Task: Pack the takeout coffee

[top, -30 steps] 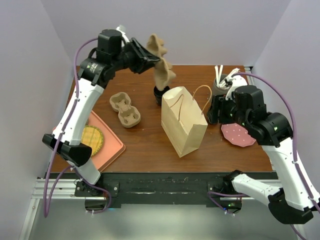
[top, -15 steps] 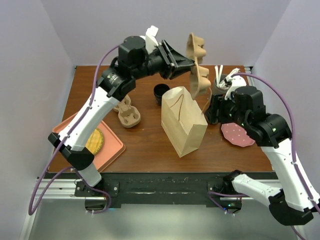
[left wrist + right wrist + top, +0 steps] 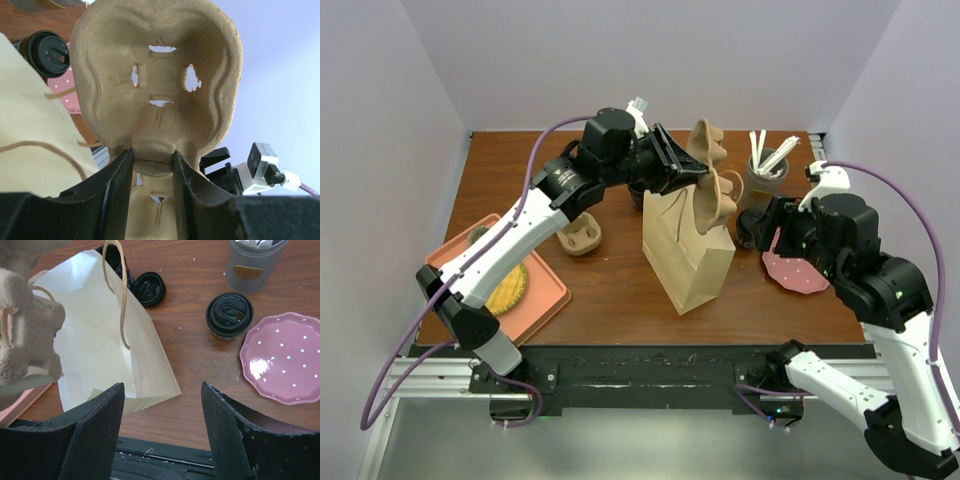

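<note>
The takeout coffee (image 3: 230, 314), a black cup with a sip lid, stands on the table between the paper bag (image 3: 100, 345) and the pink plate (image 3: 285, 357); it also shows in the left wrist view (image 3: 47, 52). My left gripper (image 3: 152, 155) is shut on a brown pulp cup carrier (image 3: 155, 75) and holds it upright over the bag's open top (image 3: 688, 255); the carrier also shows in the top view (image 3: 712, 185). My right gripper (image 3: 162, 385) is open and empty, above the table to the right of the bag, near the coffee.
A loose black lid (image 3: 148, 288) and a lidless black cup (image 3: 112, 255) are behind the bag. A grey utensil holder (image 3: 767, 165) stands at the back right. A second carrier (image 3: 578, 235) and an orange tray (image 3: 545, 295) are on the left.
My left arm has swung the carrier right and down, from above the lidless cup to over the bag's top. My right arm has drawn back a little to the right.
</note>
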